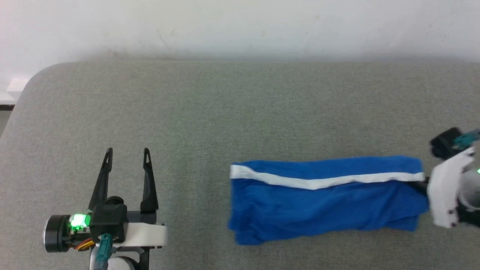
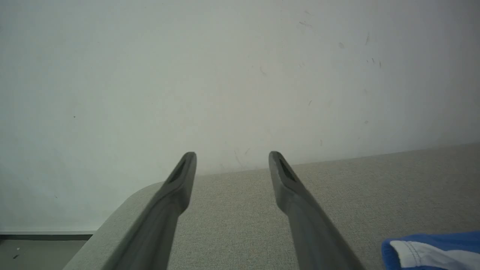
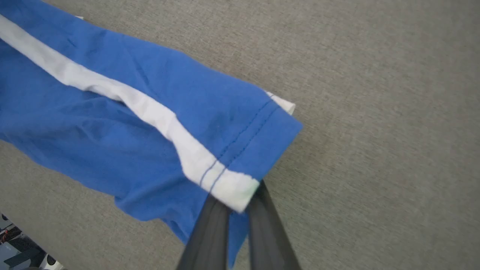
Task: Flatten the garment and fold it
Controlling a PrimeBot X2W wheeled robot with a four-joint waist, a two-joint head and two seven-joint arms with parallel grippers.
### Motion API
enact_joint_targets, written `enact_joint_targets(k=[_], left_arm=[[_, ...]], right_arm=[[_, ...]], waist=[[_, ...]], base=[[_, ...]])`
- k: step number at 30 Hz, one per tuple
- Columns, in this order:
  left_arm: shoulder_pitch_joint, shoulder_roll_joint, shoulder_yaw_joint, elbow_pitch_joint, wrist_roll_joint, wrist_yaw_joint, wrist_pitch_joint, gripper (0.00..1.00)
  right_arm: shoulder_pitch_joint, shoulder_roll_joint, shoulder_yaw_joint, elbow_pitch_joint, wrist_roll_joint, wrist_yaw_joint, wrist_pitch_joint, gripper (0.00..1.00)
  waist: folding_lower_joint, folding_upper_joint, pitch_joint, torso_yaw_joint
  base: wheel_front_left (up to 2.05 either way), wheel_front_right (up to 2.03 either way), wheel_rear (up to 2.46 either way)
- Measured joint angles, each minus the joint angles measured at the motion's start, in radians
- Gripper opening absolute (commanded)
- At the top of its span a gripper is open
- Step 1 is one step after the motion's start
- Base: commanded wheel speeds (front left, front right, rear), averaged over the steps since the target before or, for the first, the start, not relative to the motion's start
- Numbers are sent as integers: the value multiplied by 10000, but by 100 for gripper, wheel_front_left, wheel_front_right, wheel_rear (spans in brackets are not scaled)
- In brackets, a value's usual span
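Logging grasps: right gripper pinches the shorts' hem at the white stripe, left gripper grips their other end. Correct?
No: the head view shows the left gripper open, clear of the shorts. The right gripper pinches the hem at the stripe.

Soft matt cloth garment [image 1: 326, 202] on coarse woven grey table covering [image 1: 187, 112]; left gripper [image 2: 232, 157] matt dark plastic
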Motion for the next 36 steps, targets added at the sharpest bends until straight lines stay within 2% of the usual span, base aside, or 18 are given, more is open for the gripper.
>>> enact_joint_targets(k=[5,9,13,16,21,26,31,36], left_arm=[[25,-59,-19,167,127,-130,0,100],[58,-88,-21,215,127,-213,2,100],[205,-155,17,217,127,-226,0,100],[208,-194,48,198,127,-240,0,100],[206,-261,27,178,155,-307,0,100],[130,-422,-79,201,207,-309,0,100],[-310,-663,-247,249,259,-309,0,100],[-646,-861,-336,309,259,-305,0,100]], right_arm=[[200,-1208,-439,-75,249,-2,215,0],[594,-1854,-683,-453,368,-2,213,0],[861,-2180,-686,-1662,278,-4,215,0],[865,-2184,-746,-2966,224,-4,407,0],[483,-1672,-564,-4888,-2,-4,1193,0],[-460,-431,111,-5267,-575,-4,2000,0],[-1298,984,915,-3827,-899,-4,2341,0],[-1640,1946,1687,-1657,-1104,-2,2274,0]], waist=[[0,0,-177,-134],[0,0,-276,-157],[-1,0,-370,-106],[-1,0,-382,-40],[0,0,-245,80],[0,0,27,264],[0,0,413,499],[1,0,846,748]], base=[[0,0,0],[0,0,0],[0,0,0],[0,0,0],[0,0,0],[0,0,0],[0,0,0],[0,0,0]])
